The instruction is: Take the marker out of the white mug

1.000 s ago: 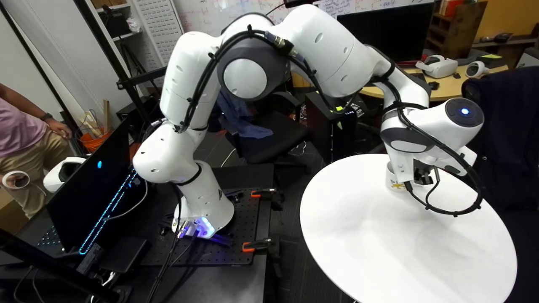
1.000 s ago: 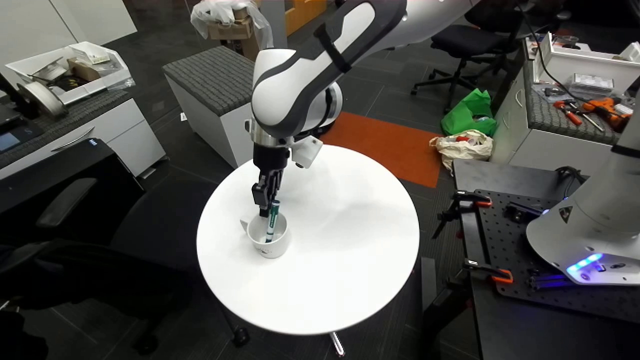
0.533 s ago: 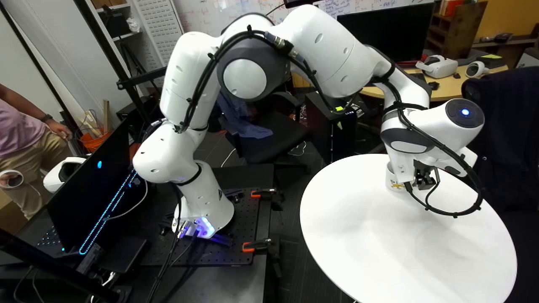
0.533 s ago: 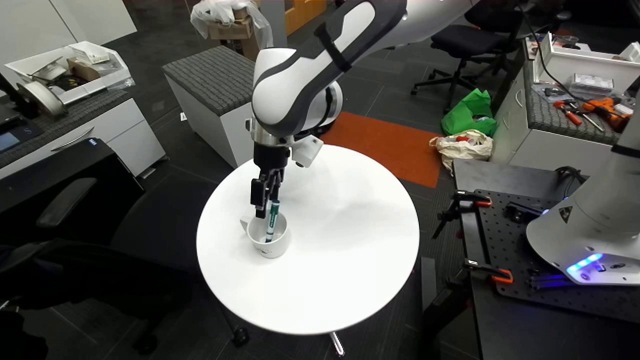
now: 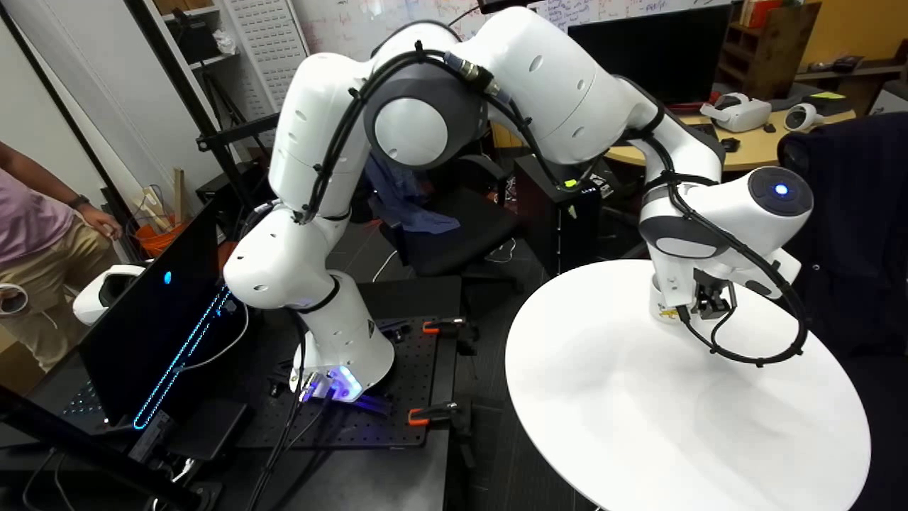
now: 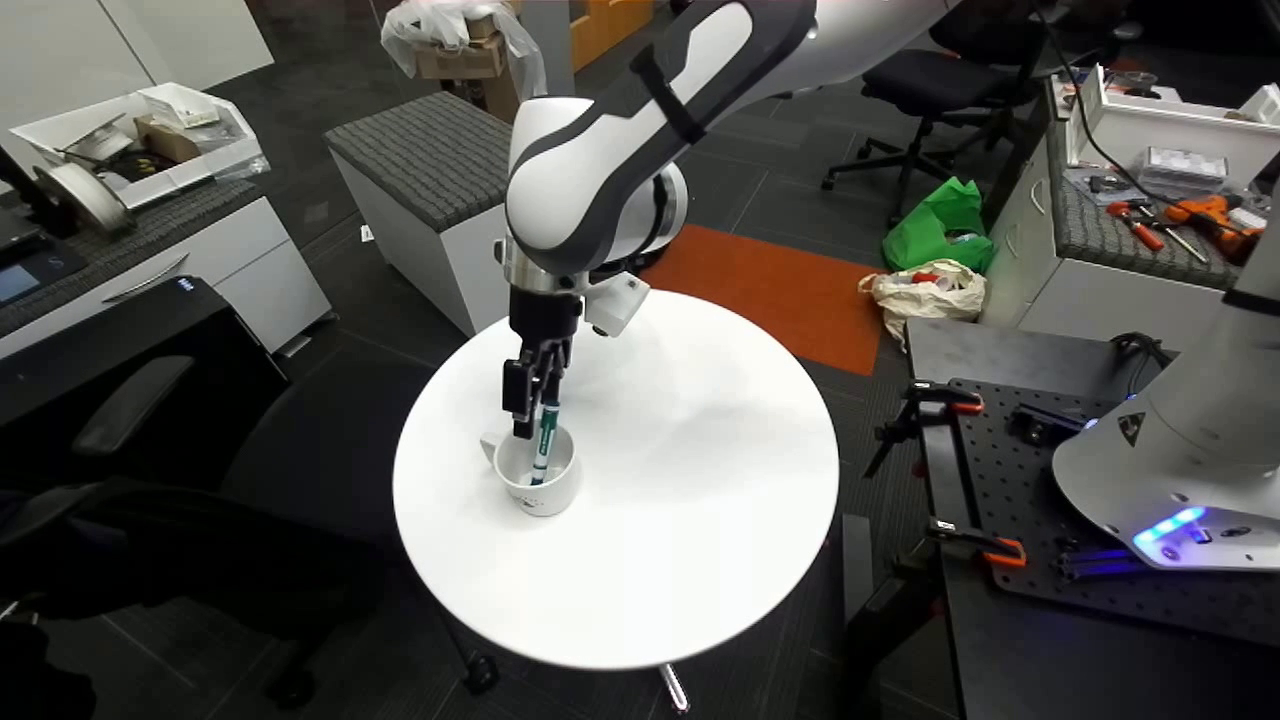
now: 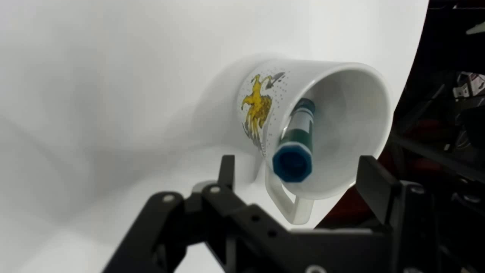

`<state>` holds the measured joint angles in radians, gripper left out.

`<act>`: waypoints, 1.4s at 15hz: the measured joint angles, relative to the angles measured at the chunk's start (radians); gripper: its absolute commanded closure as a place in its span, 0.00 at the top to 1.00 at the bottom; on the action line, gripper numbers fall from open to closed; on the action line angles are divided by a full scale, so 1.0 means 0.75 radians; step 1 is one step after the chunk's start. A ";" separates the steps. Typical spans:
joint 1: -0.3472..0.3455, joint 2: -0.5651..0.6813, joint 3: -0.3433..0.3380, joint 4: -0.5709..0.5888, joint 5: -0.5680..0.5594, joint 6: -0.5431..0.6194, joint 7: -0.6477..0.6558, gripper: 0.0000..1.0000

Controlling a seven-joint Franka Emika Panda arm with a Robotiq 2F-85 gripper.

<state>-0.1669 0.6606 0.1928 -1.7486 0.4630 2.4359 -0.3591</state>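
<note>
The white mug (image 7: 307,70) stands upright on the round white table, its yellow animal print showing; it also appears in both exterior views, as the mug (image 6: 552,497) and the partly covered mug (image 5: 660,312). Inside it leans the marker (image 7: 302,123), green and white with a blue end pointing up at the wrist camera. An exterior view shows the marker (image 6: 545,442) rising above the rim, its top partly behind a finger. My gripper (image 7: 297,161) is open just above the mug, one finger on each side of the marker's blue end, with gaps on both sides.
The table (image 6: 680,550) has its rim not far beyond the mug. A black cable loop (image 5: 760,362) hangs from the wrist over the tabletop. A dark chair (image 6: 300,440) stands close by the table's edge.
The gripper's fingers have spread apart from a partly open stance. The arm has shifted only slightly. Mug and marker have stayed in place.
</note>
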 measured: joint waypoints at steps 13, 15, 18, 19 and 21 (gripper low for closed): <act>-0.011 -0.098 0.000 -0.107 0.073 0.000 0.016 0.06; -0.011 -0.114 -0.001 -0.123 0.074 0.000 0.016 0.06; -0.010 -0.154 0.000 -0.152 0.079 0.008 0.016 0.06; -0.010 -0.175 0.000 -0.163 0.085 0.015 0.016 0.06; -0.009 -0.232 0.005 -0.190 0.107 0.035 0.016 0.06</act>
<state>-0.1739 0.4866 0.1969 -1.8911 0.5431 2.4619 -0.3471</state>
